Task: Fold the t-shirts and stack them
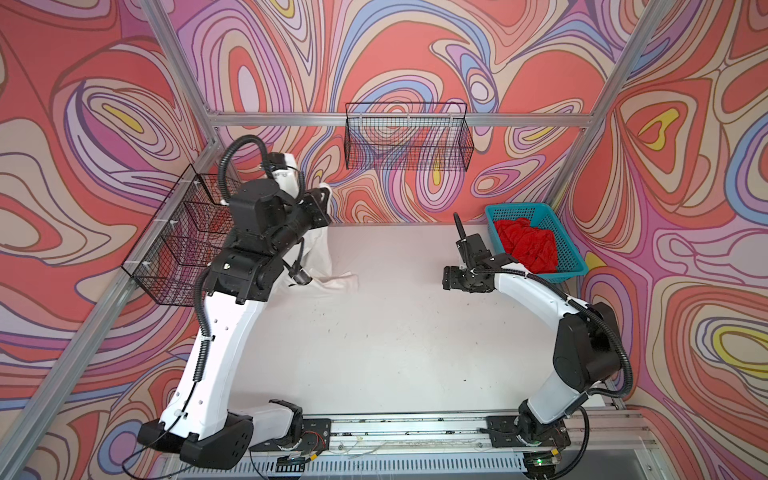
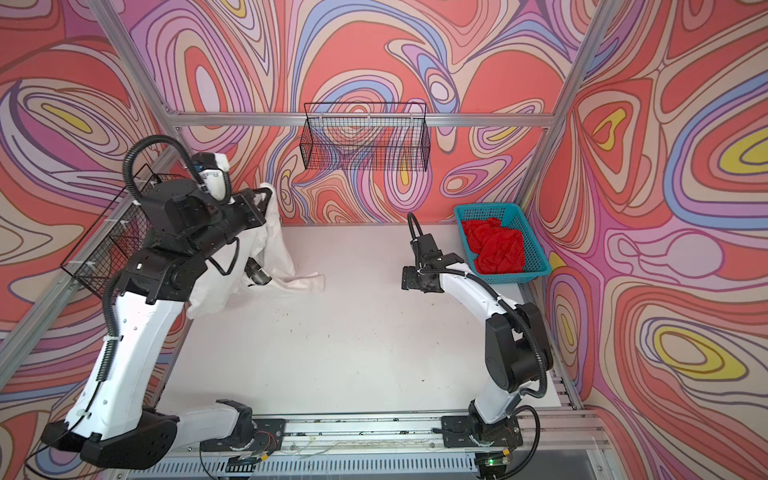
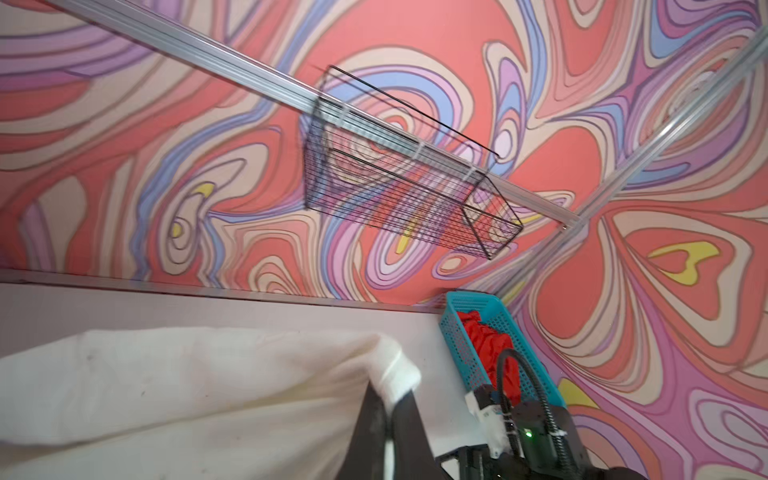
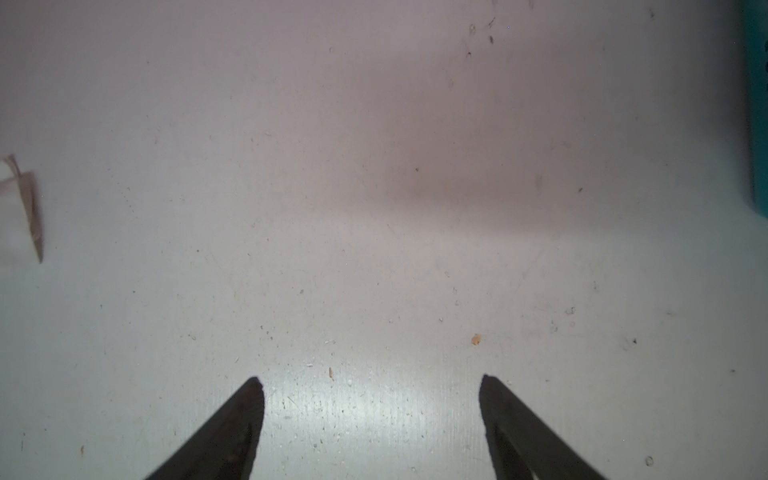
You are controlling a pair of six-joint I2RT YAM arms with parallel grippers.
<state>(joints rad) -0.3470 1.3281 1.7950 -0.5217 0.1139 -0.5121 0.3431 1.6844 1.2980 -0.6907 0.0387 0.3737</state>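
Observation:
The white t-shirt (image 1: 322, 249) (image 2: 276, 249) hangs at the back left of the table, its lower part trailing on the surface. My left gripper (image 1: 327, 192) (image 2: 266, 195) is raised there and shut on a bunched edge of the shirt; in the left wrist view the left gripper (image 3: 390, 401) pinches white cloth (image 3: 187, 395) between its fingers. The red t-shirt (image 1: 528, 249) (image 2: 496, 249) (image 3: 490, 345) lies crumpled in the teal basket (image 1: 519, 208) (image 2: 486, 208). My right gripper (image 1: 451, 279) (image 2: 410, 279) (image 4: 370, 382) points down at bare table left of the basket, open and holding nothing.
A black wire basket (image 1: 409, 141) hangs on the back wall and another wire basket (image 1: 183, 241) on the left wall beside the left arm. The teal basket's edge (image 4: 758, 124) and a corner of white cloth (image 4: 16, 208) show at opposite sides of the right wrist view.

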